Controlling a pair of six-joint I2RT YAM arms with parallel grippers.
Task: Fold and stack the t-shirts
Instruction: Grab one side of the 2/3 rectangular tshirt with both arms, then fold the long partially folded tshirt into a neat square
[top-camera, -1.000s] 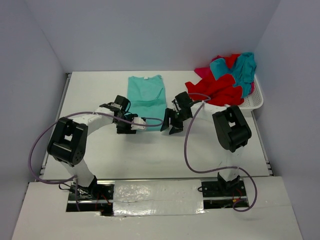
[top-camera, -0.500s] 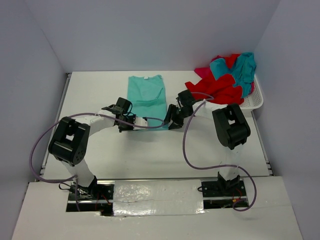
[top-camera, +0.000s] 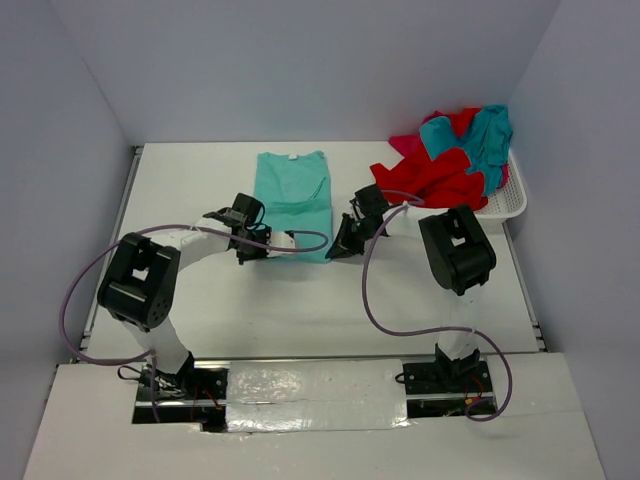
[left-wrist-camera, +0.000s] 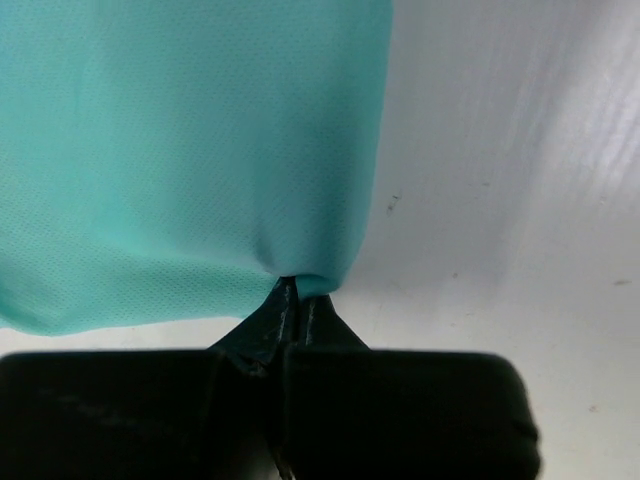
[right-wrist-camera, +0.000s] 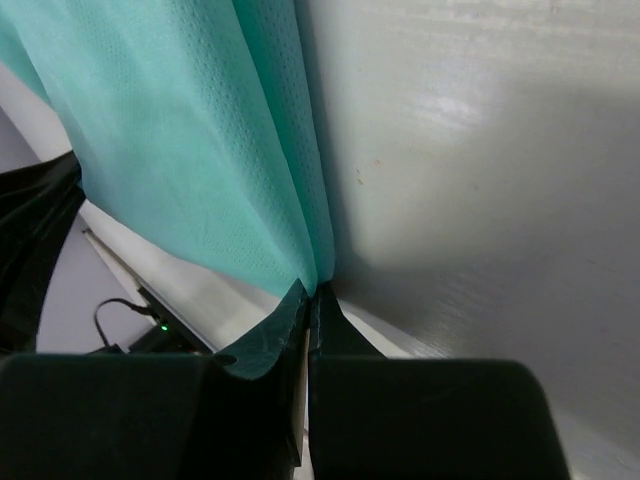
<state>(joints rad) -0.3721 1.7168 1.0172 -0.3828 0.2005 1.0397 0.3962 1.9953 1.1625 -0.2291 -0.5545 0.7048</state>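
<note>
A teal t-shirt (top-camera: 292, 190) lies flat in the middle of the table, folded narrow, collar at the far end. My left gripper (top-camera: 272, 248) is shut on its near left hem corner; the left wrist view shows the teal cloth (left-wrist-camera: 190, 150) pinched between the black fingertips (left-wrist-camera: 295, 290). My right gripper (top-camera: 335, 250) is shut on the near right hem corner, where the cloth (right-wrist-camera: 190, 150) bunches into the closed tips (right-wrist-camera: 308, 292). More t-shirts, red (top-camera: 440, 178) and teal (top-camera: 487, 140), are heaped at the far right.
A white mesh basket (top-camera: 508, 205) at the far right edge holds the heap of shirts, which spills over its left side onto the table. Grey walls stand close on the left, back and right. Purple cables loop from both arms.
Both grippers lowered slightly at the near hem of the teal t-shirt and closed on its two corners. They were open a second ago.
</note>
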